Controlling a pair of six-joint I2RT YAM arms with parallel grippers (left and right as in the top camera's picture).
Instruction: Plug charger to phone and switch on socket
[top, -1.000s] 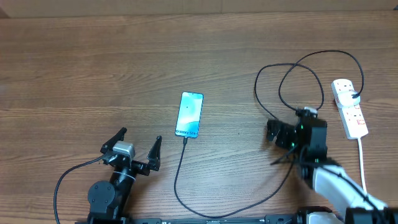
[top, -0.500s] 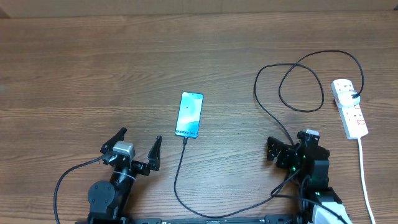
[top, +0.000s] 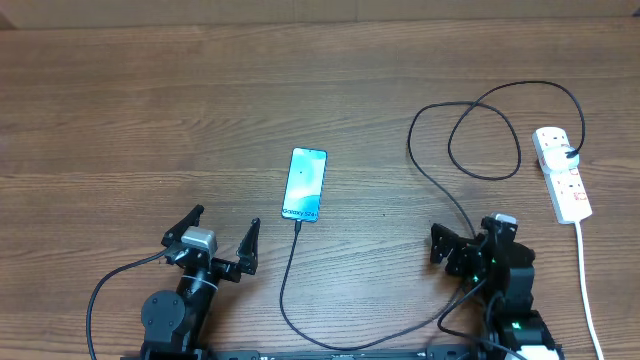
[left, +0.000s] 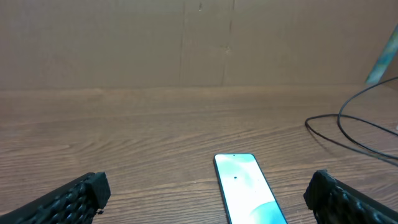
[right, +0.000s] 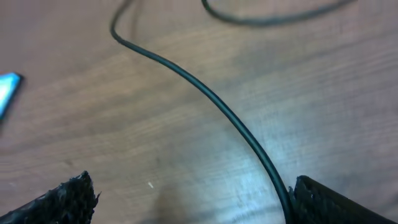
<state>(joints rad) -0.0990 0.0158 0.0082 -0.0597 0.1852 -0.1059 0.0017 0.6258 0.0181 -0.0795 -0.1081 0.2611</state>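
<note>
L hand (top: 226, 218): was spread wide, empty.
R hand (top: 467, 236): was spread wide, nothing gripped.
Charger (top: 284, 285): tip was seen touching phone (top: 305, 184) near edge.

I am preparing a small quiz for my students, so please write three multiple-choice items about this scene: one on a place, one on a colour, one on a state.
1. Where does the socket lie in the overhead view?
A) far right
B) centre
C) far left

2. The phone screen is:
A) red
B) blue
C) dark

3. The left end effector is:
A) shut on the phone
B) shut, empty
C) open, empty

Key:
1 A: the white strip sits by the right border.
2 B: it glows blue in the overhead and left wrist views.
3 C: its fingers stand wide apart, touching nothing.
</note>
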